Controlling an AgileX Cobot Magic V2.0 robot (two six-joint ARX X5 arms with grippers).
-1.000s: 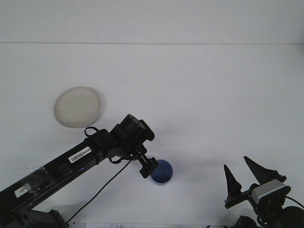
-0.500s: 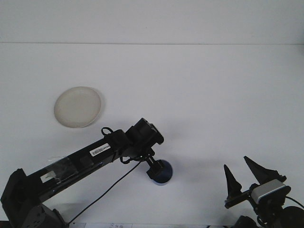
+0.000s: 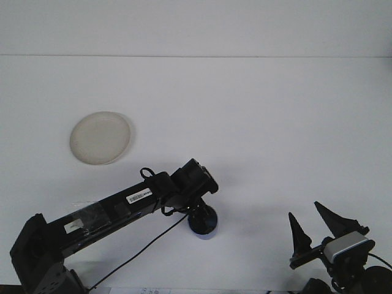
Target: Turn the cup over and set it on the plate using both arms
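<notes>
Left tool [image 3: 199,215] sits right on top of the blue cup [image 3: 204,224], but the wrist hides whether it's pinching it or not, so can't tell. Cup's near the bench [image 3: 257,122] front edge. Right tool [image 3: 311,228] is spread, well apart. Plate [image 3: 100,137] is back left.

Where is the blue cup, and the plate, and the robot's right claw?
blue cup [image 3: 207,226]: front view, on the cup's visible lower right side, below the left gripper.
plate [image 3: 100,138]: front view, on the middle of the round dish.
right gripper [image 3: 315,227]: front view, midway between its two pointed fingertips.
</notes>
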